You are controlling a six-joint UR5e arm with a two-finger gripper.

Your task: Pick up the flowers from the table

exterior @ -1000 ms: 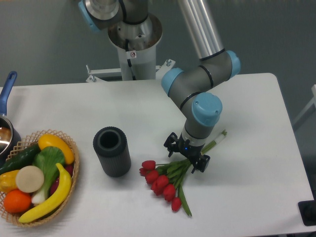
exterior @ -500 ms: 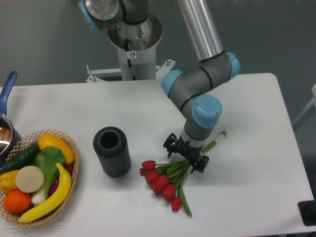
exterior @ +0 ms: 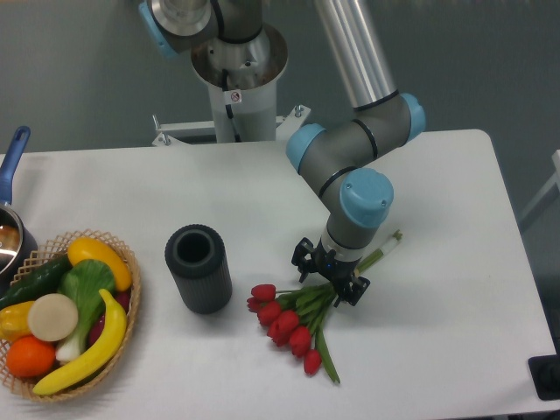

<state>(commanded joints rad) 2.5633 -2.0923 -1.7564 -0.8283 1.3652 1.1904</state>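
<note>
We are down at the pincer (exterior: 330, 278) now, low over the white table (exterior: 437, 219), and its two black fingers (exterior: 303, 260) stand on either side of the green stems of the flowers (exterior: 293, 319). One finger shows to the upper left of the stems, the other to the lower right, so the stems run right between them. Whether the fingers press on the stems or are just beside them, we cannot tell from this angle.

The flowers lie flat on the table in front of the arm. The red buds fan out to the lower left of the pincer, the stem ends poke out to the upper right from behind the wrist, and one long leaf trails down toward the near edge. We see nothing that shows the bunch off the surface.

Above the pincer we have the blue-capped wrist joint (exterior: 364, 196), and the grey arm rises from there toward the top of the view. Its round base (exterior: 236, 61) is behind the far edge of the table.

Moving left, a dark ribbed cylinder (exterior: 198, 268) stands upright with its mouth open, near the buds but apart from them. Farther left, at the table's edge, a woven basket (exterior: 129, 302) holds fruit and vegetables, and a pot with a blue handle (exterior: 10, 163) sits just behind it.
</note>
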